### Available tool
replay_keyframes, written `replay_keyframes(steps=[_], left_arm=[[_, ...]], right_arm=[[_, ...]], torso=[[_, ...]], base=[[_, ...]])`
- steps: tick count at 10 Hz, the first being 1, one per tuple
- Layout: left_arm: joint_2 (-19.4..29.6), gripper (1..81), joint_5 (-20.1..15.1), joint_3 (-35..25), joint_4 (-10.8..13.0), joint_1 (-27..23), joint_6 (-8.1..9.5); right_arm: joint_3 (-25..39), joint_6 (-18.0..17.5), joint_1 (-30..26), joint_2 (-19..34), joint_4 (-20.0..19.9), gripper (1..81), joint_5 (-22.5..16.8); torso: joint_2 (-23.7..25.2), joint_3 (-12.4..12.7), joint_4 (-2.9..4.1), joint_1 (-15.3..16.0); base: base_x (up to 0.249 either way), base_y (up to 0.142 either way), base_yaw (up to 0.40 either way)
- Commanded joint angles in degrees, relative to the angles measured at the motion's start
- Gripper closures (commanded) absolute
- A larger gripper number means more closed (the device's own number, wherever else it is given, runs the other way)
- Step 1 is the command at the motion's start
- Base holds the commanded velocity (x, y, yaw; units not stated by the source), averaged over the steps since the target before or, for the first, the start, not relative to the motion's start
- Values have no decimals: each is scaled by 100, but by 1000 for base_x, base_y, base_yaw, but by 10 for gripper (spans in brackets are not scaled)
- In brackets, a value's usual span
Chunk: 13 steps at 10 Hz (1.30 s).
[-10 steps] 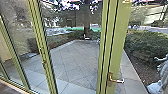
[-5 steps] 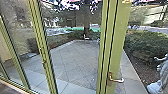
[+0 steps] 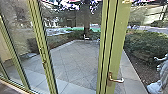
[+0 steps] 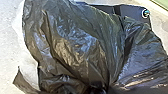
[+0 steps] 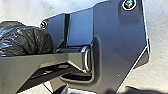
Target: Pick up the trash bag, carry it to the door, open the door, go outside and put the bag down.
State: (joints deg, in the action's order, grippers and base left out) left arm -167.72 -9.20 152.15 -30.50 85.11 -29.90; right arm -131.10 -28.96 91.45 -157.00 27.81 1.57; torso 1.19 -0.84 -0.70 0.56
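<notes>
Large in the left wrist view is the black trash bag [image 4: 75,50], its wrinkled plastic drawn together in folds where my left gripper [image 4: 97,89] is shut on it. Part of the black bag [image 5: 27,40] also appears in the right wrist view, beside the robot's dark base plate. In the head view, a glass door with a wide green frame [image 3: 118,37] carries a metal lever handle [image 3: 116,80]. How far the door stands open, I cannot tell.
Through the glass lies a paved yard [image 3: 72,57], edged by a low border and hedges. A dark bush [image 3: 147,47] grows beyond the door frame. A pale shape [image 3: 156,87] at the right edge is unclear. More green posts [image 3: 42,50] stand at the left.
</notes>
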Motion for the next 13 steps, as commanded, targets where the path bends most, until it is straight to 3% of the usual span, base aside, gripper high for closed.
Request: replay_keyframes(steps=[1, 3, 13], left_arm=[[492, 811, -416, -738, -79, -245, 2], [502, 811, -416, -801, -70, -227, 2], [344, 811, -407, -757, -17, -210, -42]], right_arm=[[1817, 14, -104, 1195, 58, 10, -113], [2843, 14, -122, 1870, 41, 10, -96], [5816, 14, -606, 4438, 41, 10, -87]], torso=[[0, 0, 0, 0], [0, 0, 0, 0], [0, 0, 0, 0]], base=[[0, 0, 0], [0, 0, 0], [0, 0, 0]])
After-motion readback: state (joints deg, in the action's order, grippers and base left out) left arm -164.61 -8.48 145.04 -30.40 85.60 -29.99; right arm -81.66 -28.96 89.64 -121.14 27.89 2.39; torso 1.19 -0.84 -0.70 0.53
